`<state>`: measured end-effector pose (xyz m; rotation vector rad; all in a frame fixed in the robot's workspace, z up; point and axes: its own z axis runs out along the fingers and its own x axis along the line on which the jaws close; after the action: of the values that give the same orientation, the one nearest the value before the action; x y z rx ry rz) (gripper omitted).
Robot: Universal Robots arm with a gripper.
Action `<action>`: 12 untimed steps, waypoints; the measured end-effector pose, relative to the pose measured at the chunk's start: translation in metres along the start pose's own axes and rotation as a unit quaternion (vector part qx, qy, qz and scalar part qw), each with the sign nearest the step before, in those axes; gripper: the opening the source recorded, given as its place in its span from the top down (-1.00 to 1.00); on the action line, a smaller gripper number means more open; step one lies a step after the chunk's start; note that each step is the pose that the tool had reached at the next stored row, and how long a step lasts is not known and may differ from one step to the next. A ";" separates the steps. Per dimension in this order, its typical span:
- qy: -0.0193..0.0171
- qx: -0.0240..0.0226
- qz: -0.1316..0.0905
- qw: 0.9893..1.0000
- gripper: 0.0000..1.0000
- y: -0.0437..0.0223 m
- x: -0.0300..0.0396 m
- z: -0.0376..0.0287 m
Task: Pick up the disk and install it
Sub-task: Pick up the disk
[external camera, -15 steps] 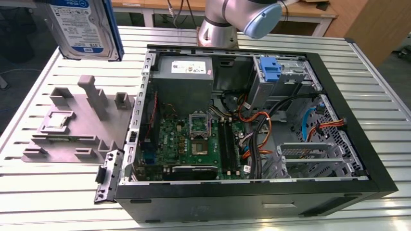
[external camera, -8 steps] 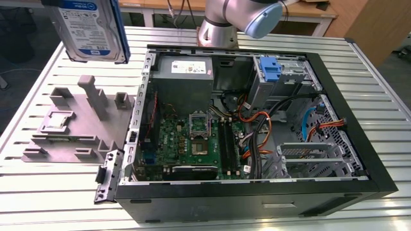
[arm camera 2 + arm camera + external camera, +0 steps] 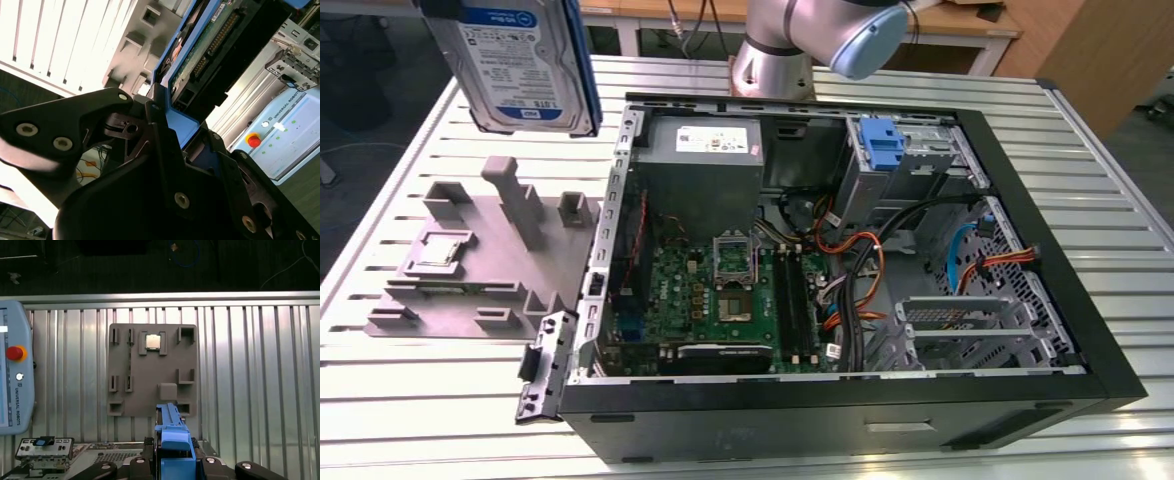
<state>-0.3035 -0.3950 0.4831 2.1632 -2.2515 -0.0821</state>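
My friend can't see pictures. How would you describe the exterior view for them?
A silver disk with blue side rails hangs in the air at the exterior view's upper left, above a grey holder tray on a slatted metal table. Beside the tray lies an open computer case showing its green circuit board and cables, with the robot arm behind it.

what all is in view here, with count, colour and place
disk: 1, silver with blue rails, held aloft, exterior view's left
fixture tray: 1, grey, on the table beside the case
chip: 1, silver, in a tray pocket
computer case: 1, black, on the table
bracket: 1, blue, inside the case
table: 1, silver, slatted
pendant: 1, pale grey, at the table's edge
arm: 1, silver and blue, behind the case
gripper: 1, black, shut on the disk
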 end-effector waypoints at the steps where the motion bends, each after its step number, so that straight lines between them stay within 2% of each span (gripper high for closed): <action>1: 0.000 0.000 0.000 1.000 0.27 -0.0002 0.0010 0.0003; 4: 0.000 0.000 0.000 1.000 0.27 -0.0031 0.0019 0.0003; 9: 0.000 0.000 0.000 1.000 0.27 -0.0147 0.0016 -0.0001; 12: 0.000 0.000 0.000 1.000 0.27 -0.0188 0.0015 -0.0003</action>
<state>-0.2848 -0.3972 0.4824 2.1632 -2.2514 -0.0820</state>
